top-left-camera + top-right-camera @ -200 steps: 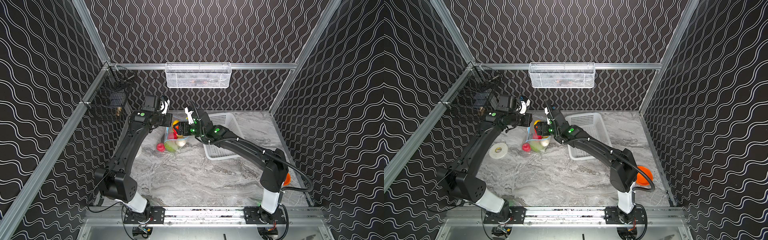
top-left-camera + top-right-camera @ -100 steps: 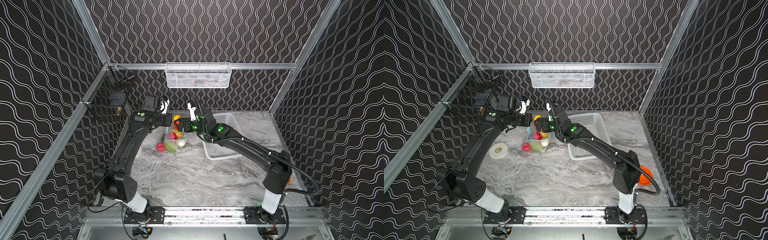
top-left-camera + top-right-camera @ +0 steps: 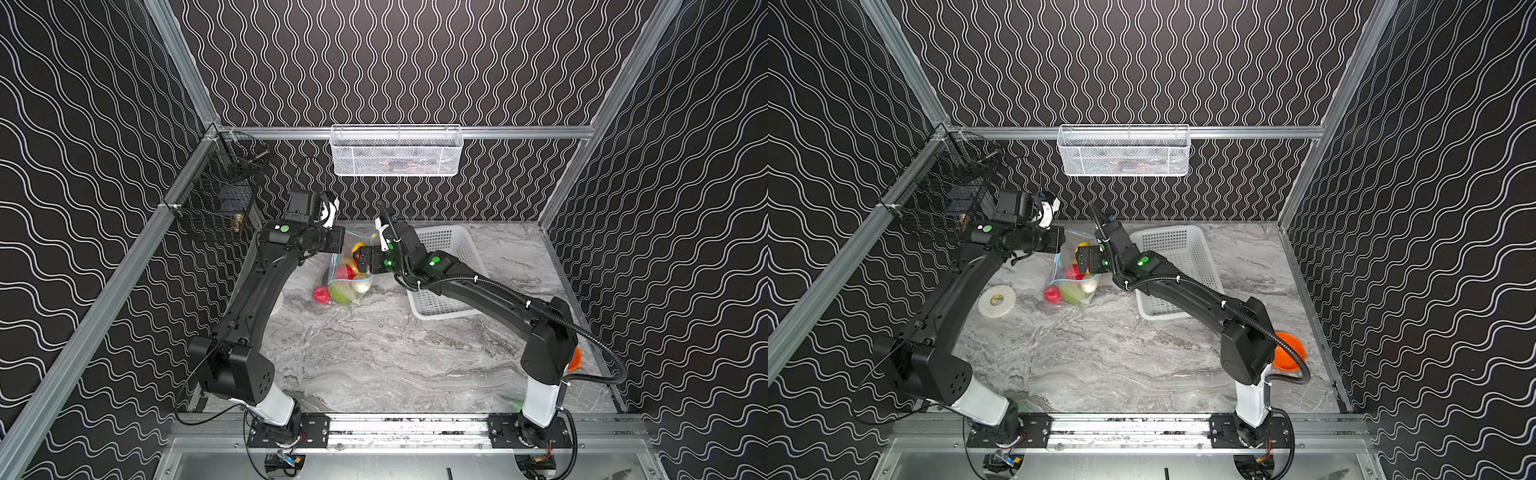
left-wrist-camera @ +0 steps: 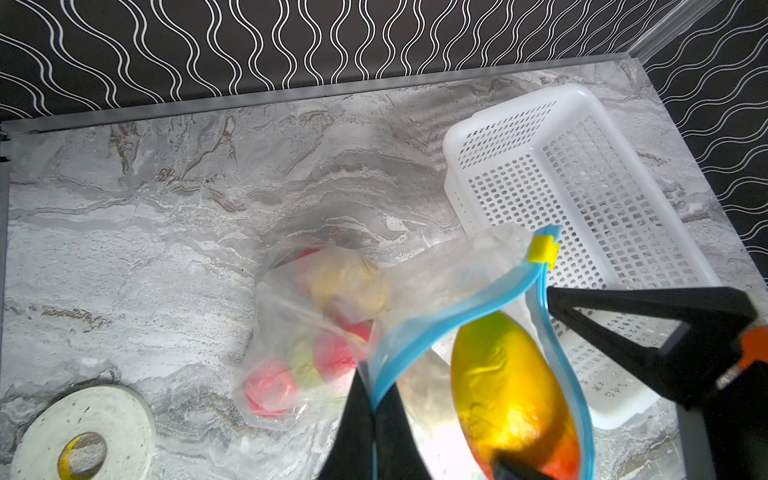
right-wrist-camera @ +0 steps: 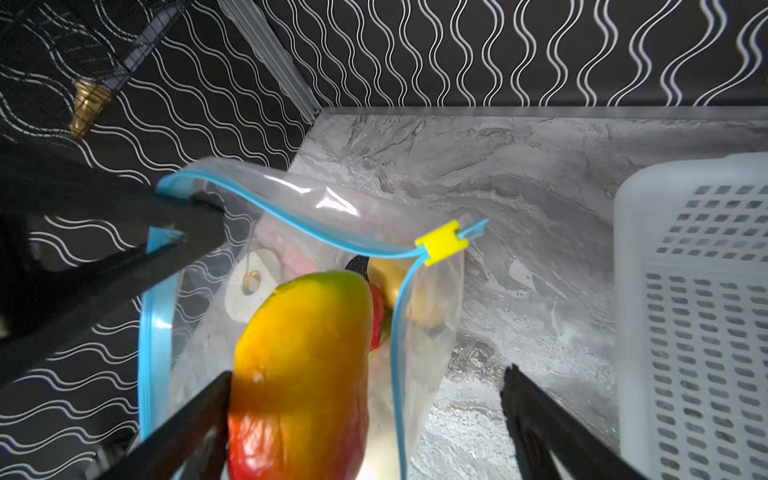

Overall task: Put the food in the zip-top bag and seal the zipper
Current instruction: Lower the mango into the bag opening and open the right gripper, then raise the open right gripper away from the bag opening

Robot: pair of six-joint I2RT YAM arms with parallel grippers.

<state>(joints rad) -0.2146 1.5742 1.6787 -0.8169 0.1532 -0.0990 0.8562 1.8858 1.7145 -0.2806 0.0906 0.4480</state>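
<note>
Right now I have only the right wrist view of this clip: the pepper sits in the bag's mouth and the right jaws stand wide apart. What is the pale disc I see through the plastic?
Observer: It is a roll of white tape, lying flat on the table, apart from the zip-top bag.
Operator: What lies low in the bag?
Observer: The left wrist view shows red rounds, a green piece and a yellowish potato there.
Operator: Is anything else on the table that I cannot see?
Observer: An orange bowl sits near the right edge, toward the front, partly hidden.
</note>
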